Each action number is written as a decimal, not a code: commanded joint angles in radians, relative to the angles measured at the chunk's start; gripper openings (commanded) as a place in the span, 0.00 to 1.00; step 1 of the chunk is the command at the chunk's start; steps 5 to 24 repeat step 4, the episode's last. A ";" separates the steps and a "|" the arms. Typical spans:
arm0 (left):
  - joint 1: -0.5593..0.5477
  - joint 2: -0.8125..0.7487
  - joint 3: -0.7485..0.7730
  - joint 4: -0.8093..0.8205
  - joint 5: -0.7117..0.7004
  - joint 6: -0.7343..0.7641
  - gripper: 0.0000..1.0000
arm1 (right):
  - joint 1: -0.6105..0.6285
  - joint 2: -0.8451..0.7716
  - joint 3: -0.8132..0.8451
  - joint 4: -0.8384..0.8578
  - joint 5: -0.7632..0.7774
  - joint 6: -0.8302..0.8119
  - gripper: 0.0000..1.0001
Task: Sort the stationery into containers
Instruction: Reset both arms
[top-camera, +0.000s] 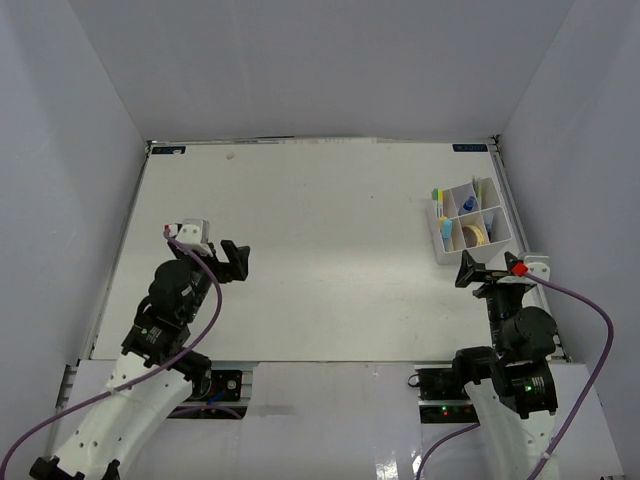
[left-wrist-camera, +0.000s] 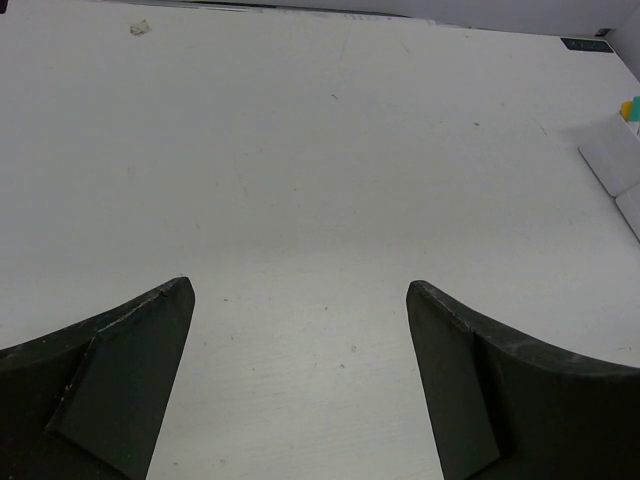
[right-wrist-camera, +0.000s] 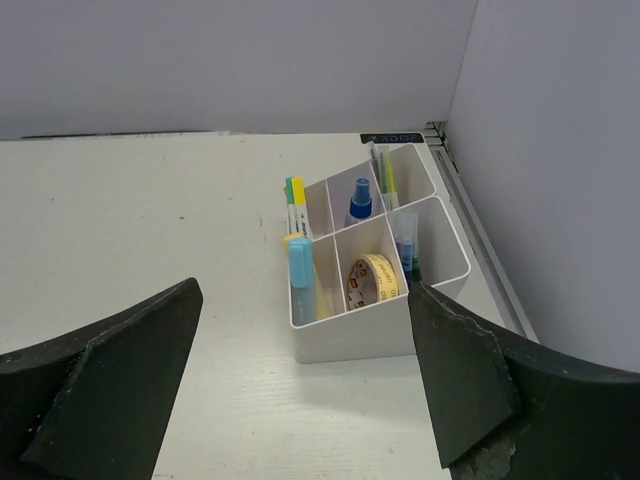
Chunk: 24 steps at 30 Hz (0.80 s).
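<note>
The white divided plastic organizer box stands by the white table's right edge. It holds a light-blue eraser, a small blue bottle, yellow-capped pens and what looks like a tan tape roll. The right gripper hangs just before the box and the left gripper hovers well apart from it, both with jaws spread wide and empty.

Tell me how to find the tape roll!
Look to the right side of the table, where a white box stands by the wall. The tape sits in the middle compartment of its near row. It is the only tan ring; its neighbours are pens and a blue bottle.
</note>
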 joint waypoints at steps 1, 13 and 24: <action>0.008 0.000 -0.003 0.020 0.002 -0.002 0.98 | 0.007 -0.173 -0.002 0.034 -0.009 -0.003 0.90; 0.009 0.004 -0.003 0.020 0.011 -0.003 0.98 | 0.007 -0.169 -0.001 0.039 -0.016 -0.005 0.90; 0.009 0.004 -0.003 0.020 0.011 -0.003 0.98 | 0.007 -0.169 -0.001 0.039 -0.016 -0.005 0.90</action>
